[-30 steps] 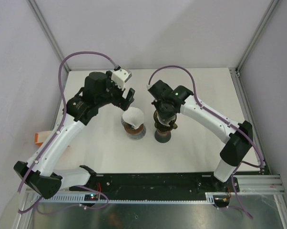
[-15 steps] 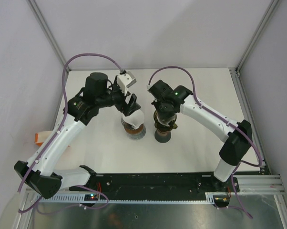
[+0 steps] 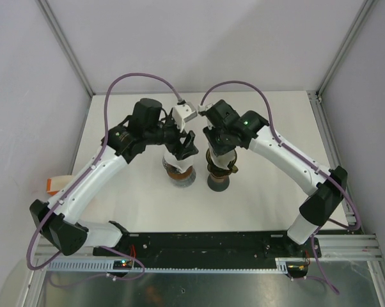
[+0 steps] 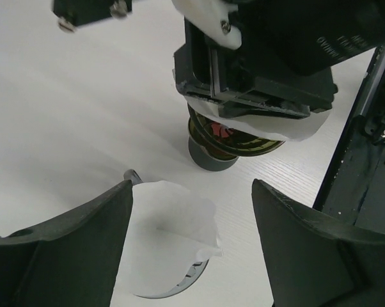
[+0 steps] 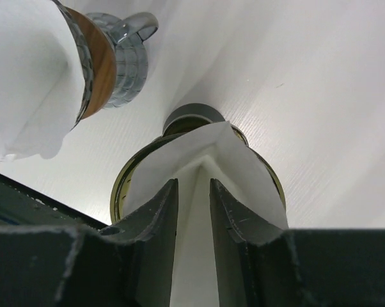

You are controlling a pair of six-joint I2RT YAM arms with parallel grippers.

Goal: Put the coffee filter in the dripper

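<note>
From overhead, the right gripper (image 3: pixel 219 150) hid part of the mouth of the dripper (image 3: pixel 219 181) — its rim and paper filter still showed, at the gripper's six o'clock. In the right wrist view the wood-banded cup (image 5: pixel 102 64) ran off the frame at ten o'clock.

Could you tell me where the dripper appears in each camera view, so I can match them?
Top external: dripper just right of centre.
Left wrist: upper centre.
Right wrist: centre.
Shared landmark: the wood-banded cup beside it, bottom centre in the left wrist view, upper left in the right wrist view.
</note>
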